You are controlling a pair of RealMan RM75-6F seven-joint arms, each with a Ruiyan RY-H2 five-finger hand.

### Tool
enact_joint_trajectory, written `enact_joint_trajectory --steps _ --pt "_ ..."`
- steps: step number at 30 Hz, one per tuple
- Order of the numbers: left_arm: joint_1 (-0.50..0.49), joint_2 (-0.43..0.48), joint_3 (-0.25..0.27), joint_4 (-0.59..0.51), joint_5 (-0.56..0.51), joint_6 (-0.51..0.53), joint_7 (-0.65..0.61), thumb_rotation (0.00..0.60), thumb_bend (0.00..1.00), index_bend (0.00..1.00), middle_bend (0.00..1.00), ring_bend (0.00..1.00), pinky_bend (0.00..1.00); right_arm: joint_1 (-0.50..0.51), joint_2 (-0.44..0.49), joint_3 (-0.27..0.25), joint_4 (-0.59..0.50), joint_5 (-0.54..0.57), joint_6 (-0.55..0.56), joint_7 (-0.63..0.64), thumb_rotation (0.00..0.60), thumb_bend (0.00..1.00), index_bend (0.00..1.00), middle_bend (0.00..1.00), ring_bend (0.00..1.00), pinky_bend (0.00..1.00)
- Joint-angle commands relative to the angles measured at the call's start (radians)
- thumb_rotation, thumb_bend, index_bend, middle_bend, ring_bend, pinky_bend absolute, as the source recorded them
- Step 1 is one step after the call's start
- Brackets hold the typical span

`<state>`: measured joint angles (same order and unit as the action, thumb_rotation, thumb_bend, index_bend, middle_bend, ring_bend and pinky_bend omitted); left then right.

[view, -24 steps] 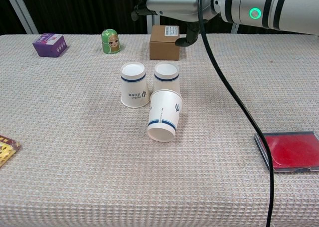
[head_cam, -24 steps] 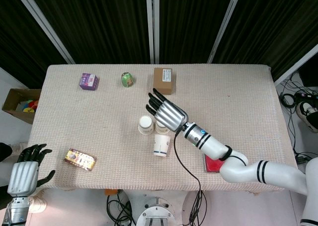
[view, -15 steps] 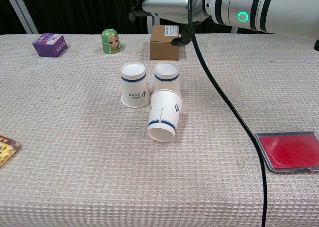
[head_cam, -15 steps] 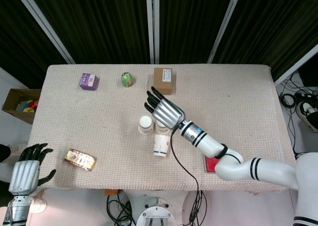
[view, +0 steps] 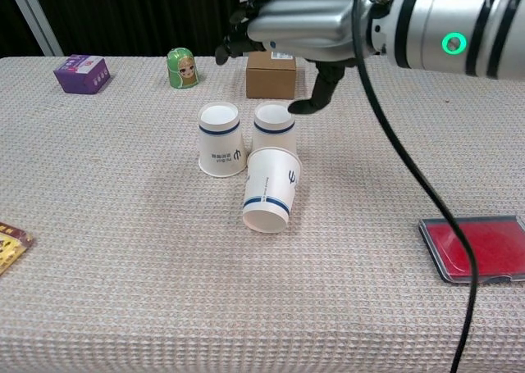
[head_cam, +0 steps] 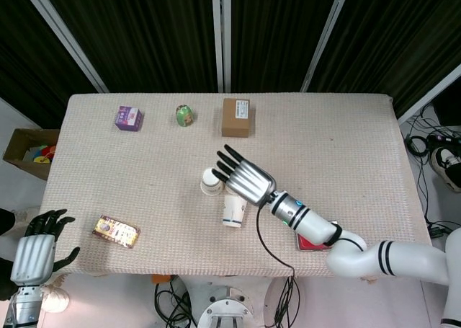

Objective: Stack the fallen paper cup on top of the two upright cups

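Two white paper cups stand upright side by side: the left cup [view: 221,139] [head_cam: 210,182] and the right cup [view: 273,124]. A third cup [view: 272,190] [head_cam: 233,211] lies on its side in front, its rim leaning against them and its base toward the table's front edge. My right hand [view: 305,20] [head_cam: 243,177] hovers above the cups, fingers spread, holding nothing; in the head view it hides the right upright cup. My left hand [head_cam: 36,252] hangs beside the table's front left corner, fingers apart and empty.
Along the far edge sit a purple box [view: 82,73], a green doll [view: 182,68] and a brown cardboard box [view: 273,70]. A red case [view: 480,247] lies at the right front, a snack packet [head_cam: 115,231] at the left front. A black cable [view: 410,176] trails from my right arm.
My right hand has come back toward the table's front edge and dropped lower, from over the brown box's side to directly above the cups. The cups and left hand have not moved.
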<state>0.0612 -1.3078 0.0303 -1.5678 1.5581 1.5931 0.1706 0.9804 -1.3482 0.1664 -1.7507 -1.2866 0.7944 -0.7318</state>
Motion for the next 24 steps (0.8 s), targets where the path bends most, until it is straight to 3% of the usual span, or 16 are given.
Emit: enact_joint_trajectory --steps 1,4,8,24 --pt "0.002 -0.002 0.001 0.001 -0.001 0.000 -0.002 0.600 0.19 0.30 0.19 0.14 0.17 -0.068 0.099 -0.111 -0.092 -0.152 -0.002 0.143 0.600 0.21 0.16 0.18 0.00 0.00" --pt "0.001 -0.002 0.002 -0.004 0.006 0.002 0.005 0.600 0.19 0.30 0.19 0.14 0.17 -0.072 0.114 -0.152 -0.074 -0.221 -0.021 0.216 0.600 0.16 0.16 0.18 0.00 0.00" --pt "0.000 0.001 0.006 -0.017 0.025 0.010 0.003 0.600 0.19 0.30 0.19 0.14 0.17 -0.056 0.065 -0.180 0.016 -0.314 -0.030 0.234 0.600 0.01 0.14 0.16 0.00 0.00" --pt "0.020 -0.001 0.004 -0.005 -0.002 0.017 -0.014 0.600 0.19 0.31 0.19 0.14 0.17 0.047 -0.132 -0.233 0.317 -0.578 0.012 0.409 0.600 0.03 0.15 0.18 0.00 0.00"
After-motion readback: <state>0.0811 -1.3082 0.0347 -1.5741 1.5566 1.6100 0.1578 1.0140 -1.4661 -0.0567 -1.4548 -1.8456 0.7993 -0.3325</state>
